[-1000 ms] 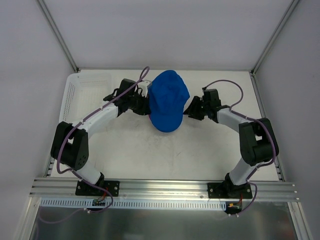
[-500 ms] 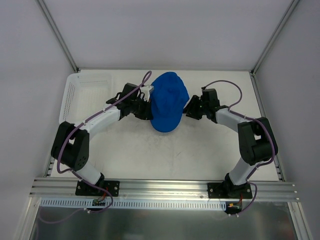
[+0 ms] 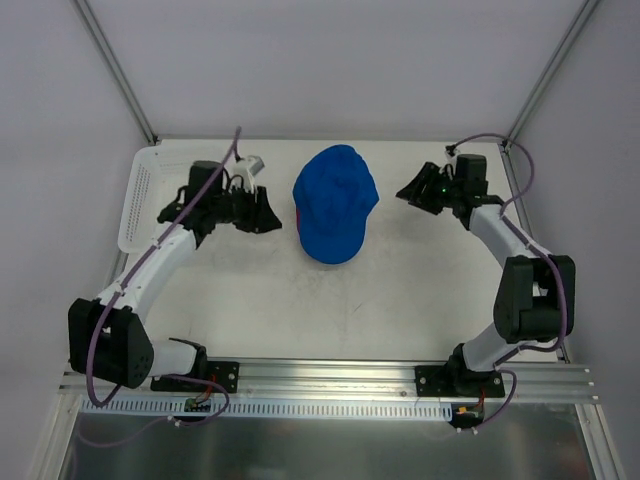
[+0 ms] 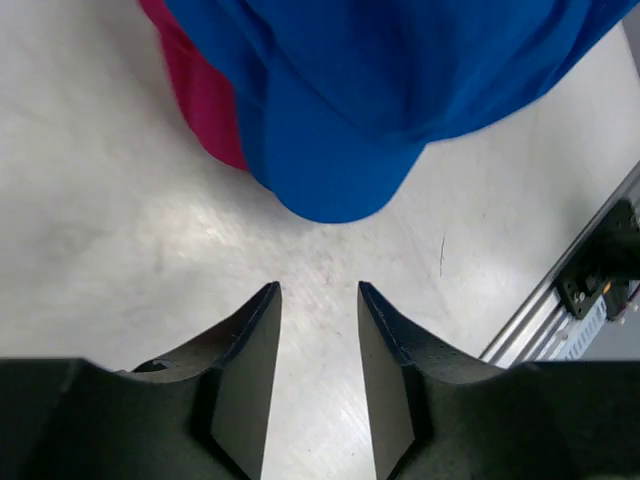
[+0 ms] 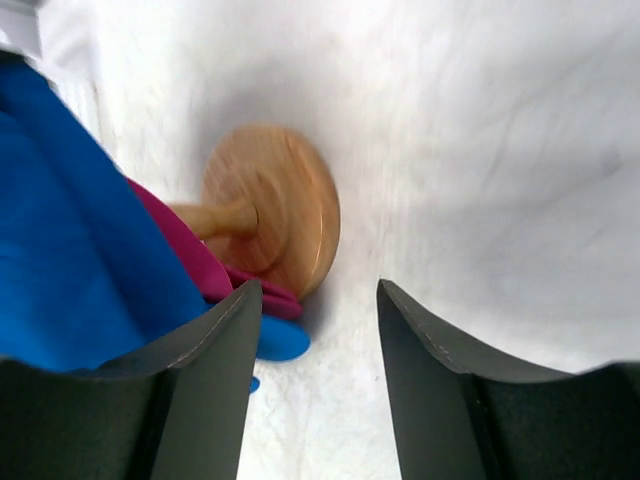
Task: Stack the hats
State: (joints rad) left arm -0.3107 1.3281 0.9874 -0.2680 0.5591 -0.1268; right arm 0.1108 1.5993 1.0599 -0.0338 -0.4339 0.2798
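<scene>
The bench [image 3: 400, 290] held a blue hat [image 3: 335, 205] near its middle, a bit toward 12 o'clock. A pink hat [image 4: 205, 100] peeked out under it, over a wooden stand [image 5: 285, 215]. The left hand [image 3: 264, 214] sat at the hat's 9 o'clock and the right hand [image 3: 408, 192] at 3 o'clock. Both were open and held nothing.

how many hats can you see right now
2. A blue hat lies on top, and a magenta hat peeks out from under its edge. Others may be hidden beneath the blue one.
</scene>
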